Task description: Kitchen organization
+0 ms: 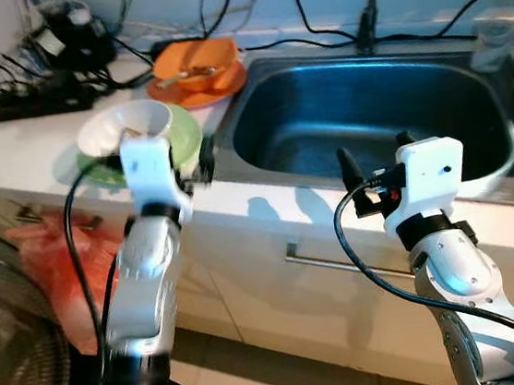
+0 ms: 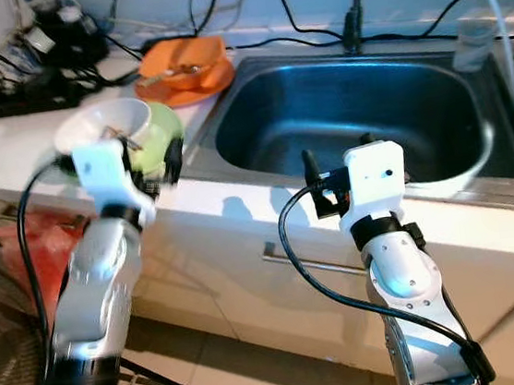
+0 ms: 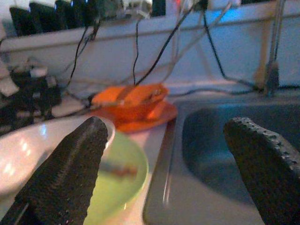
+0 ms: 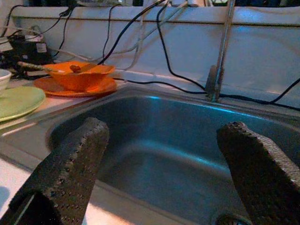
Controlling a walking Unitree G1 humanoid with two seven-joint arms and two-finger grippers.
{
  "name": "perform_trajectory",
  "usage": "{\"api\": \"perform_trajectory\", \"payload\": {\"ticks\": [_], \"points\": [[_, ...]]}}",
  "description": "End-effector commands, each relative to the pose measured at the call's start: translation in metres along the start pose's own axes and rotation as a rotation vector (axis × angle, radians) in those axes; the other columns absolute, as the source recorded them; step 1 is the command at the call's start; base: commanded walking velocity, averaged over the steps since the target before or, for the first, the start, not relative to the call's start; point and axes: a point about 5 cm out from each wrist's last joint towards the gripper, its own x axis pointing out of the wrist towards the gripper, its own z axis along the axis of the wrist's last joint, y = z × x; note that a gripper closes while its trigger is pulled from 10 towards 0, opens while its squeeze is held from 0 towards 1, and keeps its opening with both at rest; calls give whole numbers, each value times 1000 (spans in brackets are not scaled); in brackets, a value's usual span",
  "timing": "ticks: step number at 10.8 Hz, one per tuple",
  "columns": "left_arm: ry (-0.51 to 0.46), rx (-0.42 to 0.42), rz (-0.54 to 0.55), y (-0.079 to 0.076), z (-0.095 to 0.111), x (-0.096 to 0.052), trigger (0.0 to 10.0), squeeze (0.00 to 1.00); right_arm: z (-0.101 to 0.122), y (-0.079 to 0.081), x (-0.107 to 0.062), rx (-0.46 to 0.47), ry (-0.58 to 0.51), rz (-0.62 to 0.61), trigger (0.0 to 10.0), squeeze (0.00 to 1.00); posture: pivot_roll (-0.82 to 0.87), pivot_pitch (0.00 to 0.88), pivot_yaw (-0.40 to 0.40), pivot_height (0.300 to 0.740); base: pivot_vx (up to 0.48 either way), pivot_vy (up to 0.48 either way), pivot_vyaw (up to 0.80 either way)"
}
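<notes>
A white bowl [image 1: 124, 126] sits on a green plate [image 1: 188, 137] at the left of the counter. Further back, an orange bowl [image 1: 194, 62] holding a utensil rests on an orange plate [image 1: 219, 87]. To the right lies the steel sink [image 1: 360, 120]. My left gripper [image 1: 191, 167] hovers open at the counter's front edge, just beside the green plate, with nothing between its fingers [image 3: 70, 173]. My right gripper [image 1: 375, 156] is open too, above the sink's front rim and pointing level over the basin [image 4: 159, 140].
A faucet [image 1: 368, 12] stands behind the sink and a clear glass [image 1: 498, 40] at its back right. A power strip and tangled cables [image 1: 37, 97] fill the back left. Below the counter are a red bag [image 1: 51, 262], a fan [image 1: 17, 368] and a drawer handle [image 1: 339, 262].
</notes>
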Motion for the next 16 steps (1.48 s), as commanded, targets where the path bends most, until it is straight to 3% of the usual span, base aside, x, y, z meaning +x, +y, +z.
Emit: {"api": "perform_trajectory", "payload": {"ticks": [1,3,10,13,16], "points": [[15,-4,-39,-7,0,4,10000,0,3,-3,-2,-3,-3,-17,10000,0,-137,0,129,740,0,0,0],[15,-6,-50,-9,0,2,10000,0,1,-1,-3,19,15,-20,10000,0,-128,0,118,740,0,0,-400],[5,-72,25,-12,-6,4,10000,0,10,-4,16,-34,-11,47,10000,0,-124,0,34,740,0,0,-300],[20,-34,28,-7,-14,-1,10000,0,15,-4,24,-49,-41,54,10000,0,-118,0,40,740,0,0,-267],[17,-25,34,-6,-16,3,10000,0,14,-1,27,-48,-47,63,10000,0,-113,0,39,740,0,0,0]]}}
